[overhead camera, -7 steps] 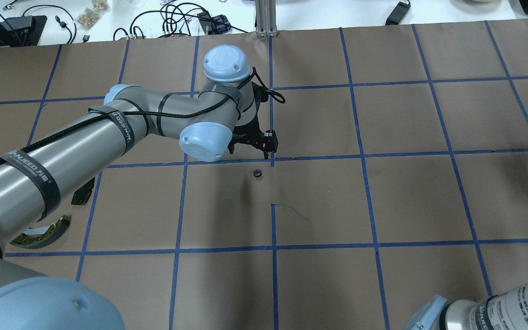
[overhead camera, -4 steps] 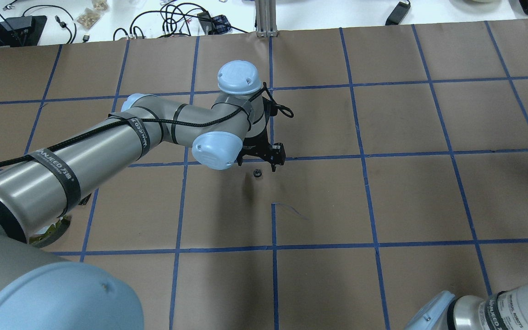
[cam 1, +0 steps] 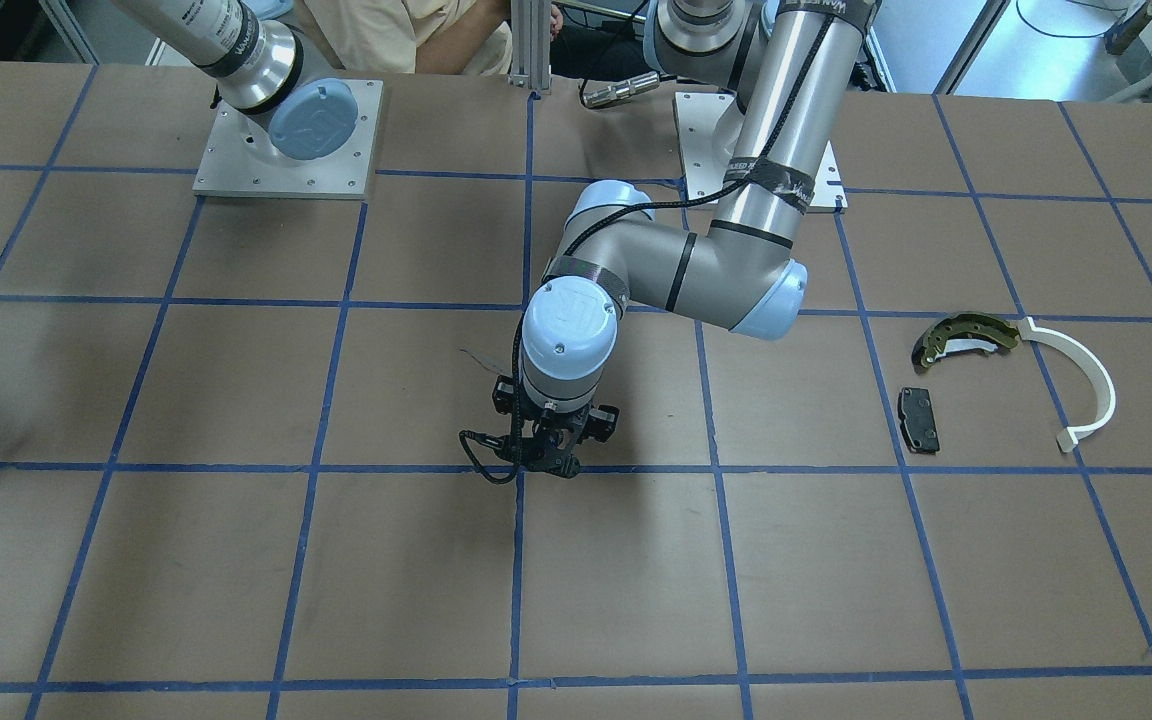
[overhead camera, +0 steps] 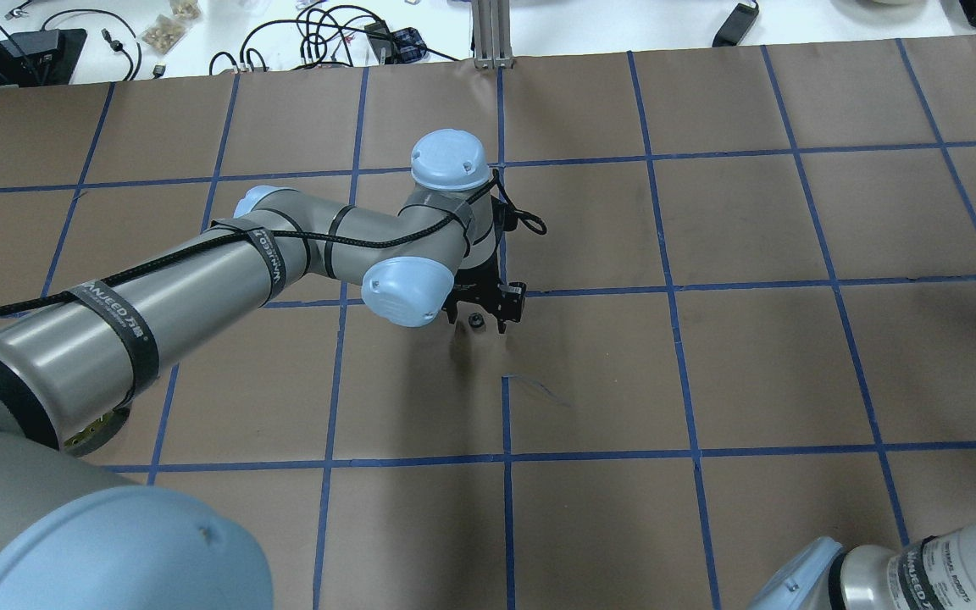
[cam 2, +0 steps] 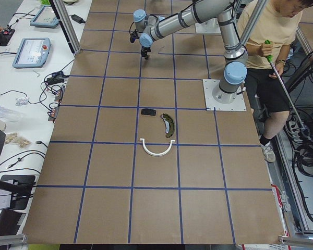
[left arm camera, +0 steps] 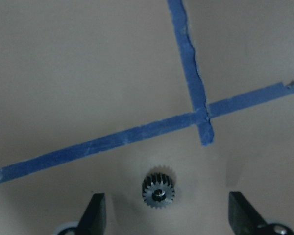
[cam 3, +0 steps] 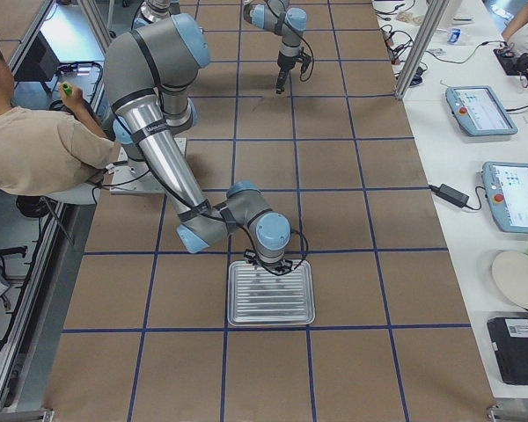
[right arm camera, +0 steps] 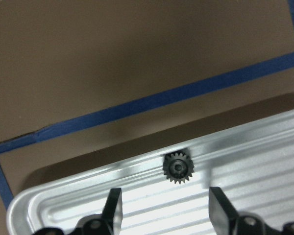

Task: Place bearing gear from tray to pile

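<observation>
Since a second ago the left arm has swung toward the lower right of the overhead view. The left tool (left arm camera: 164,211), which stood clear of the bearing gear (overhead camera: 477,320) before, now straddles it. The gear has not moved: it lies on the bench (overhead camera: 776,373) just below a blue tape crossing, near the frame's centre. The tool's jaws stand wide, one finger on each side of the gear, neither touching it. The pile (cam 1: 966,324) of loose parts lies well apart, at the right of the front-facing view. The ribbed metal tray (right arm camera: 264,161) holds a second gear (right arm camera: 178,169) near its upper rim. The right tool (right arm camera: 166,208) hangs spread wide above it, gripping nothing.
</observation>
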`<state>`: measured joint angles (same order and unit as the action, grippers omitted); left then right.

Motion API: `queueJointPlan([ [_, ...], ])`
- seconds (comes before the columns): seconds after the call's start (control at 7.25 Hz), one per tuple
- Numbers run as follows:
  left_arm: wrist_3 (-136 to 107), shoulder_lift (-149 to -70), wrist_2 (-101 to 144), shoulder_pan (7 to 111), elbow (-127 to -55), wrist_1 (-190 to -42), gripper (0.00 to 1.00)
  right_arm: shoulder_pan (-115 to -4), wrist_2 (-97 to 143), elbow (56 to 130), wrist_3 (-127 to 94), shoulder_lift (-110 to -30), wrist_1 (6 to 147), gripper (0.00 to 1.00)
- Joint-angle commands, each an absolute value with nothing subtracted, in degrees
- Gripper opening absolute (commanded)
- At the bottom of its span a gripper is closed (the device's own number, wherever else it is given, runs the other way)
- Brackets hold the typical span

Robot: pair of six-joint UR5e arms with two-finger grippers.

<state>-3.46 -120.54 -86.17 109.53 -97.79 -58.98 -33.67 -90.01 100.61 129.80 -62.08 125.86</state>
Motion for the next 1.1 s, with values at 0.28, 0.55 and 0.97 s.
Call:
queueJointPlan([
  [0.28, -3.6, -120.7, -86.2, 109.5, -97.8, -59.0, 0.5, -33.7, -89.8, 101.7, 129.1, -62.0, 126.2, 0.62],
  [0.55, -3.6, -120.7, -86.2, 109.5, -97.9, -59.1, 0.41, -33.7, -88.6, 101.6, 129.1, -61.3, 126.4, 0.58],
  [0.97, -3.6, -120.7, -86.3, 109.6, -97.8, -59.0, 0.0, -33.7, -88.7, 101.6, 128.8, -61.3, 128.0, 0.38],
])
